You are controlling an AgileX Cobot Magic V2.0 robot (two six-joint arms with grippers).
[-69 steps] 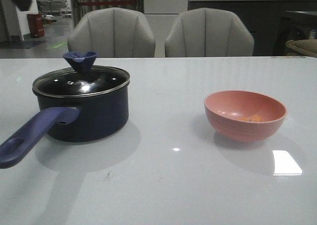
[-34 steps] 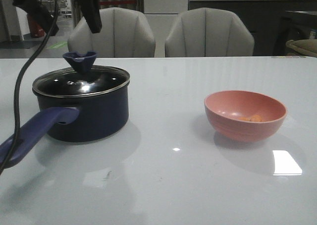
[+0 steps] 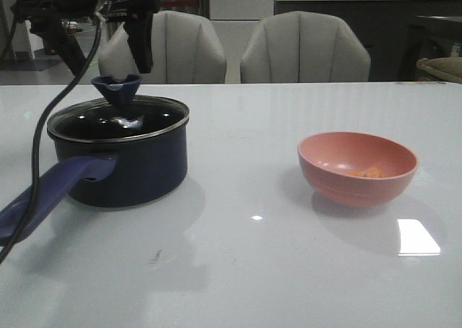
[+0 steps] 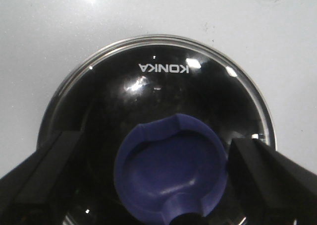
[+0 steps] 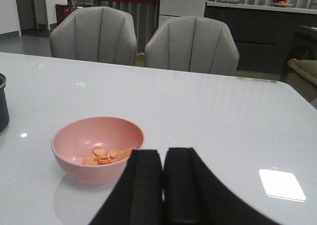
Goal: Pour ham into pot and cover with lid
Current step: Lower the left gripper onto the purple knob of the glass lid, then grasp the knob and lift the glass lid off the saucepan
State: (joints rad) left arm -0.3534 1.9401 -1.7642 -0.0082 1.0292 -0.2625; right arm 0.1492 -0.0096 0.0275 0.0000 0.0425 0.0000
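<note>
— At upper left of the front view, left gripper hangs wide open, empty, straddling the lid knob on the pot. Ham?
— Lower right, in the bowl. Right gripper: 2 fingers pressed together, empty.
— Risk: an off-centre squeeze slips off the flared knob.

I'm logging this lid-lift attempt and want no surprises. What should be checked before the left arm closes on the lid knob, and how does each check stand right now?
1. Left gripper open: ok, its fingers stand wide apart.
2. Fingers straddle the knob: ok in the left wrist view, one on each side, not touching it.
3. Low enough to grip: not ok, in the front view the fingertips reach only the knob's top edge.
4. Lid seated flat on the pot: ok.
5. Ham in the pink bowl: ok, apart from the pot.
6. Right gripper clear of the bowl: ok, shut and empty, on the near side of the bowl.
</note>
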